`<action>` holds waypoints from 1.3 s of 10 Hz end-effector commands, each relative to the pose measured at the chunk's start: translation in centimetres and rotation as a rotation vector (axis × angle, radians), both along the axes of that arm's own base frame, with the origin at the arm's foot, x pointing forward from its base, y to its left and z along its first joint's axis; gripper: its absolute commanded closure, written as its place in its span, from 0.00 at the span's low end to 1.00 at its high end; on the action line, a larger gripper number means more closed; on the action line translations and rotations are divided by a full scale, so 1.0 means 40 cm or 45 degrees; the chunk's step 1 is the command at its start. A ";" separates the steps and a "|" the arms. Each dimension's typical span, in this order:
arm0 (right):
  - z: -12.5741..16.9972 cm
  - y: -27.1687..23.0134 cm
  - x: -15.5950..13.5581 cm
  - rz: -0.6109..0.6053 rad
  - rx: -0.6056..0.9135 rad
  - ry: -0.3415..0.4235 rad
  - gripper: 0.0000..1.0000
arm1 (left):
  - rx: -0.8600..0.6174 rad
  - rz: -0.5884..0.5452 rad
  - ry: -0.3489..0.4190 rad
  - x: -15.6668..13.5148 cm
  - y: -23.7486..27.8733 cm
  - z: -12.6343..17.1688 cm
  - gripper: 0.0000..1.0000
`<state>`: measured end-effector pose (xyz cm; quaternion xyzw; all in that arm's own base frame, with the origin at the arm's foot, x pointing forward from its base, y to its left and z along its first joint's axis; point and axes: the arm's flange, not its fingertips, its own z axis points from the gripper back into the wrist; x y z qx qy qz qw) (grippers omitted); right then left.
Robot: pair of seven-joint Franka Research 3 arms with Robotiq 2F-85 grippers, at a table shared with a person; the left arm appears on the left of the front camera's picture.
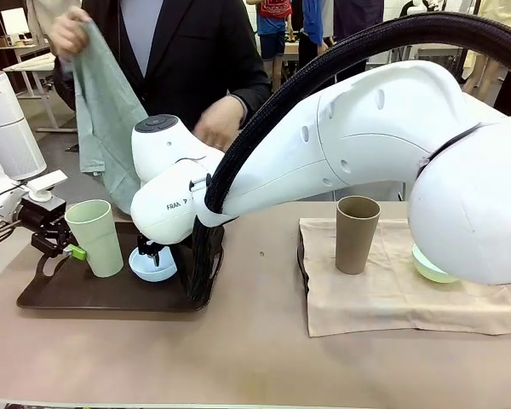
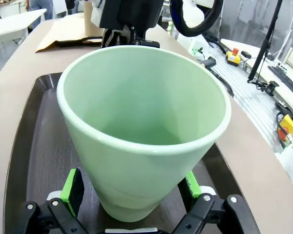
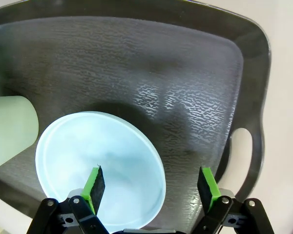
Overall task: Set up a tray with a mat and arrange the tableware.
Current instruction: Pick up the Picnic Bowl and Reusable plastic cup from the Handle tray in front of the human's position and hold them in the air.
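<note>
While the left gripper [image 2: 132, 202] stands wide open, its green pads [image 2: 72, 187] flank the foot of the green tumbler [image 2: 141, 126] without clear contact; the tumbler stands upright on the tray [image 2: 31, 161]; the right gripper [image 3: 151, 183], also wide open and holding nothing, hangs over the blue bowl [image 3: 100, 168] on the same tray, one pad above the bowl, one beyond its rim; farther off, the brown tumbler [image 1: 357, 233] and mint bowl [image 1: 427, 266] sit on the mat [image 1: 392, 294]; a person holds a cloth [image 1: 106, 128].

mint green bowl [image 1: 433, 267]: mostly hidden behind the right arm
light blue bowl [image 1: 152, 265]: far side hidden by right claw [image 1: 146, 253]
tray [image 1: 77, 291]: right end behind the cable
</note>
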<state>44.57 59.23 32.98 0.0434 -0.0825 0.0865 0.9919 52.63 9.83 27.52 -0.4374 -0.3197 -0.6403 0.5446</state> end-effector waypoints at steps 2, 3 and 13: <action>-0.005 0.007 0.021 0.017 0.069 0.014 0.02 | -0.029 -0.062 -0.013 -0.007 -0.016 -0.011 0.00; -0.005 0.007 0.025 0.015 0.079 0.012 0.02 | -0.036 -0.079 -0.011 -0.007 -0.025 -0.014 0.00; 0.026 0.016 0.006 0.025 0.038 -0.043 1.00 | -0.052 -0.081 -0.045 -0.007 0.009 -0.032 0.71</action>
